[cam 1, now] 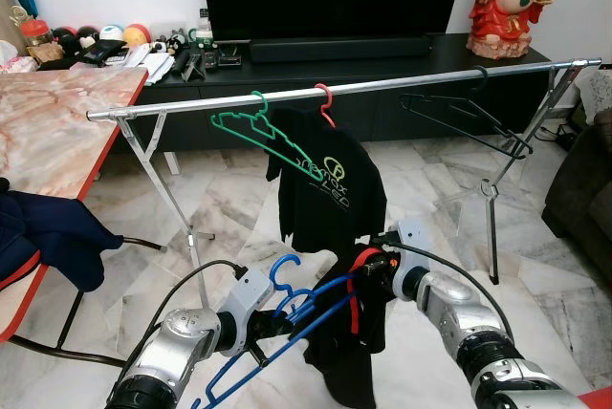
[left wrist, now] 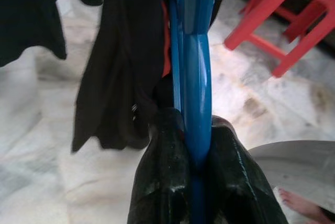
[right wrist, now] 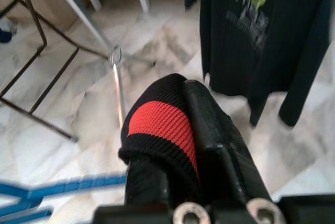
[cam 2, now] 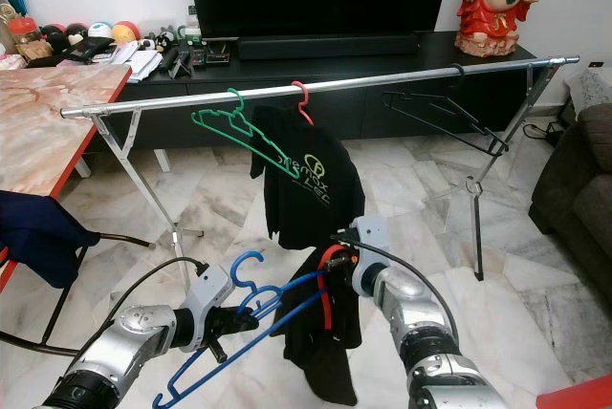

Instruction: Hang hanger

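Blue plastic hanger (cam 1: pixel 287 318), lower centre of the left eye view, carrying a black garment with a red-and-black knitted collar (cam 1: pixel 356 333) that droops toward the bottom edge. The left gripper (cam 1: pixel 256 331) is clamped on the hanger's blue bar, its two black fingers (left wrist: pixel 162 182) pressed to either side of it in the left wrist view. The right gripper (cam 1: pixel 368 270) is closed on the garment's collar (right wrist: pixel 162 124), the fabric bunched over its fingers in the right wrist view.

Above, crossing the frame from centre left to upper right, runs the silver metal drying rail (cam 1: pixel 402 82) on folding legs. It bears, from left to right, an empty green hanger (cam 1: pixel 258 132), a red-hooked hanger with a black printed T-shirt (cam 1: pixel 325 184), and an empty black hanger (cam 1: pixel 469 113). A black television cabinet (cam 1: pixel 382 55) stands behind; a marble-topped table (cam 1: pixel 48 132) occupies the left edge.

Step in hand, as judged: dressing the garment onto the hanger, hanging not yet begun. The next move calls for seating the collar squarely, then lifting the blue hook (cam 1: pixel 282 270) over a free stretch of rail, probably between the T-shirt and the black hanger.
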Tool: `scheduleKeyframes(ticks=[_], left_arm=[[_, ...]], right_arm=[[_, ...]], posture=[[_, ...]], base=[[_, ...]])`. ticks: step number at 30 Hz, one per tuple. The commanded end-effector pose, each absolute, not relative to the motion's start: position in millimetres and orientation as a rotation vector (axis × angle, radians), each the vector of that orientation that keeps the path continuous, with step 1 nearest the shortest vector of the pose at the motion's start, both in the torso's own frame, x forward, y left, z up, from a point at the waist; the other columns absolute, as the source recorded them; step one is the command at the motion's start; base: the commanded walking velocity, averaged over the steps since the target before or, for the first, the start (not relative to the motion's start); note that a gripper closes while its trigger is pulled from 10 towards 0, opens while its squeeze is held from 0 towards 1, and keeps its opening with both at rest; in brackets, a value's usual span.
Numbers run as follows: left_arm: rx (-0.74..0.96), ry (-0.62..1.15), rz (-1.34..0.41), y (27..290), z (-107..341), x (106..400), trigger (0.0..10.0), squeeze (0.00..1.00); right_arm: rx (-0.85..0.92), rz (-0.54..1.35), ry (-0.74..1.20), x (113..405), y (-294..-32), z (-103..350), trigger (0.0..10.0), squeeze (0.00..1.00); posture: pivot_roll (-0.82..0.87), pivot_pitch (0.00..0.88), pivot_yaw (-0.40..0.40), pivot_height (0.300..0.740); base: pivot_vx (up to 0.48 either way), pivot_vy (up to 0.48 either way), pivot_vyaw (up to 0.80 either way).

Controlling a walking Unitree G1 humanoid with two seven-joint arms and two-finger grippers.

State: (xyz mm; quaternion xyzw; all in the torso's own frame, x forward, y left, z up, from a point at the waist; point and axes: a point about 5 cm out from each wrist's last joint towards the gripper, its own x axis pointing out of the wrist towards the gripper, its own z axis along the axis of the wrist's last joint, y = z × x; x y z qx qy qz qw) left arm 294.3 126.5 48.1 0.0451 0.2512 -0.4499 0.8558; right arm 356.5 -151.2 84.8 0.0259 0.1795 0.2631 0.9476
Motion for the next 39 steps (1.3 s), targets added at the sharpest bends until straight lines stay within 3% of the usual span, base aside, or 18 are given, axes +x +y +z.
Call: scheduleKeyframes(ticks=[1, 13, 14, 18, 25, 39], left_arm=[[0.086, 0.524, -0.971, 125, 51, 293, 10.0, 0.00], [0.000, 0.442, -0.935, 118, 59, 303, 10.0, 0.00], [0.012, 0.414, -0.863, 122, 62, 311, 10.0, 0.00], [-0.011, 0.359, -0.738, 129, 70, 324, 10.0, 0.00], [-0.037, 0.326, -0.682, 124, 75, 330, 10.0, 0.00], [-0.113, 0.337, -0.838, 103, 74, 321, 10.0, 0.00]], right_arm=[[0.023, 0.559, 0.292, 362, -151, 100, 10.0, 0.00], [-0.003, 0.800, 0.239, 352, -136, 111, 10.0, 0.00], [-0.007, 0.816, 0.262, 348, -133, 105, 10.0, 0.00], [0.015, 0.767, 0.284, 347, -133, 99, 10.0, 0.00], [0.127, 0.736, 0.199, 349, -127, 114, 10.0, 0.00], [0.140, 0.790, 0.101, 351, -127, 135, 10.0, 0.00]], posture=[[-0.03, 0.000, -0.009, 0.740], [-0.04, 0.006, -0.013, 0.740], [-0.04, 0.014, -0.017, 0.740], [-0.04, 0.019, -0.017, 0.740], [-0.05, 0.030, -0.020, 0.740], [-0.05, 0.039, -0.028, 0.740]], base=[[0.000, 0.000, 0.00], [0.000, 0.000, 0.00], [0.000, 0.000, 0.00], [0.000, 0.000, 0.00], [0.000, 0.000, 0.00], [0.000, 0.000, 0.00]])
